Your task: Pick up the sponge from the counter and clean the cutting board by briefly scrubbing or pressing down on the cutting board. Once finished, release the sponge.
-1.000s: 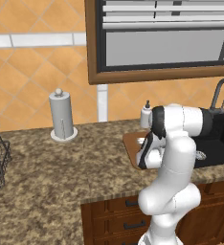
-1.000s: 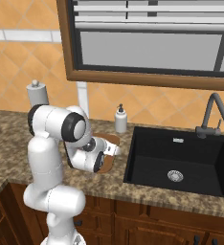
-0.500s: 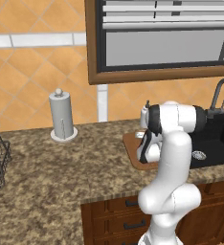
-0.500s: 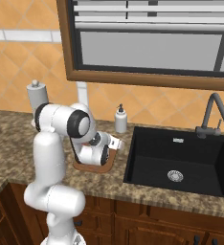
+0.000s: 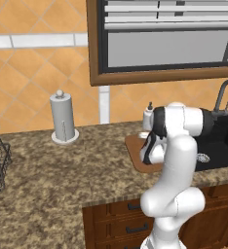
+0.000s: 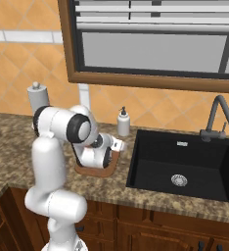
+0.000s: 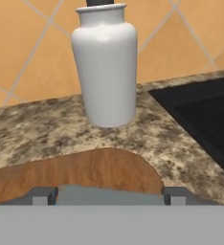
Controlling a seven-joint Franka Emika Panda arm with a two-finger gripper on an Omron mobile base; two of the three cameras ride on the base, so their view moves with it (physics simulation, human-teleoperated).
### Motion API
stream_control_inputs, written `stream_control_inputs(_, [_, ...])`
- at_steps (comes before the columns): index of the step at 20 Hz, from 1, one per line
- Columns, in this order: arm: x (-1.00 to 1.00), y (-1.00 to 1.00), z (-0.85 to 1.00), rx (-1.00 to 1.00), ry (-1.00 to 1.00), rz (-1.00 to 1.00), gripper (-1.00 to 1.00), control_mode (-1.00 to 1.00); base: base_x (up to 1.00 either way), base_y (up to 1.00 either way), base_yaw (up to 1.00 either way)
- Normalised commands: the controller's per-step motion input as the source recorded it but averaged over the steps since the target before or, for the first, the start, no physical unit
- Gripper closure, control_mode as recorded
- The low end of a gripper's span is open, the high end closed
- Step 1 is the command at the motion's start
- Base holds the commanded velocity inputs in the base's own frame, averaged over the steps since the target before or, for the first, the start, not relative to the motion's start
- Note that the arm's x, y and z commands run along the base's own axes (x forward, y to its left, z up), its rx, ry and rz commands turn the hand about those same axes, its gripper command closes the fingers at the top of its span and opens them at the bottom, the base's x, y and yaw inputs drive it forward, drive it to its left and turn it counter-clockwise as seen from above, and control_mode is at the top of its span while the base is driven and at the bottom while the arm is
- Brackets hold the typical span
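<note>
The sponge [image 7: 109, 195] is seen in the hand view as a flat grey-blue strip lying between the two fingertips, on or just above the far part of the cutting board [image 7: 85, 172]. Whether it is actually clamped cannot be told: the tips stand wide apart at its two ends, but contact is hidden at the bottom of the view. It is judged to be light, soft and compressible, so it should yield under pressure and be squeezed only gently; hold is best taken across its short sides, low on the firmer base layer, so that the top is not folded. The board is a stiff, flat wooden slab lying on the table [image 7: 32, 129], and it is expected to stay put under a light press.

In the right base view the hand [image 6: 117, 145] is held low over the board [image 6: 94, 171], close to the white soap bottle [image 6: 123, 122]. The same bottle [image 7: 106, 62] stands just beyond the board's far edge, so a wide scrub stroke could knock it. The black sink [image 6: 185, 169] lies to the right, and a paper towel roll [image 5: 63, 117] stands well apart on the left.
</note>
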Motion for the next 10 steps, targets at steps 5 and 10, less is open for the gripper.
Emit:
stream_control_inputs(5, [0.00, 0.04, 0.44, 0.00, 0.00, 0.00, -1.00, -1.00, 0.00, 0.00, 0.00])
stream_control_inputs(10, [-0.51, 0.01, 0.90, 0.00, 0.00, 0.00, -1.00, -1.00, 0.00, 0.00, 0.00])
